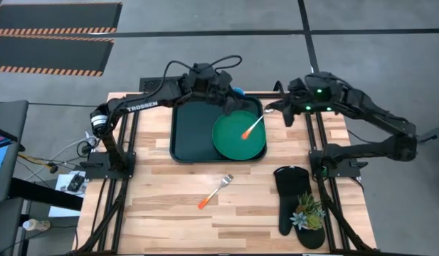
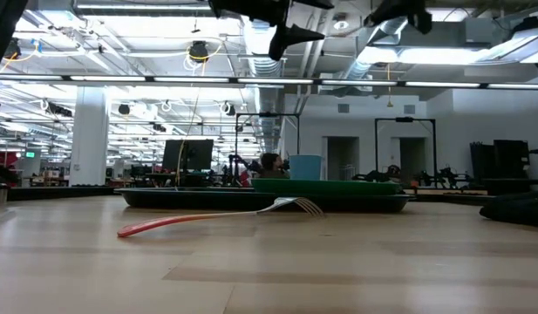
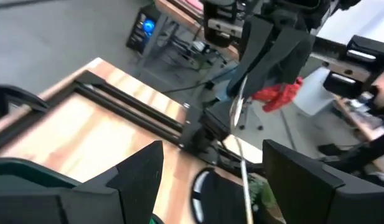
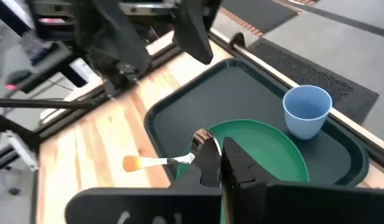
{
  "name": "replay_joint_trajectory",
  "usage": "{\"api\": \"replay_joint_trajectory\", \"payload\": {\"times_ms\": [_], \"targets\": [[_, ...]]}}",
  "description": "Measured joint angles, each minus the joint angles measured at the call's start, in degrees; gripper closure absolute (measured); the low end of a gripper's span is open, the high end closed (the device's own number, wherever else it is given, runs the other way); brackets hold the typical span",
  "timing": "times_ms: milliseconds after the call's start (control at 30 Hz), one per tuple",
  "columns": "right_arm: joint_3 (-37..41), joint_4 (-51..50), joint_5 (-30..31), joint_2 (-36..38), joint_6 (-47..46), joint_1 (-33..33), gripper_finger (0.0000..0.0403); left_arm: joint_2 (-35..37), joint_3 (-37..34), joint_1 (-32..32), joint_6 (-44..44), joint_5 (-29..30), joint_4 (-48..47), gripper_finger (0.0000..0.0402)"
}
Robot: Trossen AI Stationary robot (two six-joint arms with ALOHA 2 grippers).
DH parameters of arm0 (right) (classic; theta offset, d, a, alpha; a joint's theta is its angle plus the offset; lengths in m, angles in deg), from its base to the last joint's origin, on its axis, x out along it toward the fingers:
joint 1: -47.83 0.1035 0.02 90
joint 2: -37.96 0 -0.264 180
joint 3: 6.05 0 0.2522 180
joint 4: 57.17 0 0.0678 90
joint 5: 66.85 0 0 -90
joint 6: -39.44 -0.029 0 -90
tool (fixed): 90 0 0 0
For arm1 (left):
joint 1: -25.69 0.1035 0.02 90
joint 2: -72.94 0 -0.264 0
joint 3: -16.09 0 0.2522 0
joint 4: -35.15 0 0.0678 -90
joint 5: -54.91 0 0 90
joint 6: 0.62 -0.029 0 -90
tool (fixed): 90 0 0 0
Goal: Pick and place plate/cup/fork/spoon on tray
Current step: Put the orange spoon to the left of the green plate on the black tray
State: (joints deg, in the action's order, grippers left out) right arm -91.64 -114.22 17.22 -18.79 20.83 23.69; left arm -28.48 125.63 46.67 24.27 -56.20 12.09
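Note:
The dark green tray [image 1: 182, 135] lies at the table's far middle. On it sit the green plate [image 1: 230, 142] and, in its far right corner, the blue cup [image 4: 307, 111]. My right gripper [image 4: 213, 155] is shut on the spoon [image 1: 256, 125], whose orange handle [image 1: 246, 133] reaches out above the plate. My left gripper [image 3: 220, 186] stands open above the tray's far edge, just left of the spoon, holding nothing. The fork [image 1: 215, 190] lies flat on the bare wood near the tray's front edge, tines toward the tray. My right gripper pinches the spoon at its silver bowl end [image 4: 201, 142] between its two fingers. The fingers come from the table's right side, slanting down. The spoon's shaft sticks out sideways from the fingers, its orange handle end [image 4: 131, 163] free in the air above the plate.
A black oven mitt [image 1: 296, 203] with a small potted plant [image 1: 308, 212] on it lies at the table's near right. Black frame rails [image 1: 130, 142] run along the left and right sides. Bare wood lies around the fork.

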Motion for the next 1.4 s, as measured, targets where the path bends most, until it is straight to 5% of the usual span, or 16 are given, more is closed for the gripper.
{"api": "replay_joint_trajectory", "payload": {"times_ms": [433,1033,1400], "targets": [[0.0,8.9,-3.4,-9.1,1.1,0.1,0.0401,0.0,0.0,-1.8,-6.4,2.8,-1.9,0.0145],[0.0,13.5,-6.5,-10.2,2.2,2.3,0.0400,0.0,0.0,-1.8,-6.6,4.4,-5.8,0.0150],[0.0,13.4,-6.9,-10.2,2.6,2.3,0.0396,0.0,0.0,-1.9,-6.9,3.0,-5.6,0.0288]]}}
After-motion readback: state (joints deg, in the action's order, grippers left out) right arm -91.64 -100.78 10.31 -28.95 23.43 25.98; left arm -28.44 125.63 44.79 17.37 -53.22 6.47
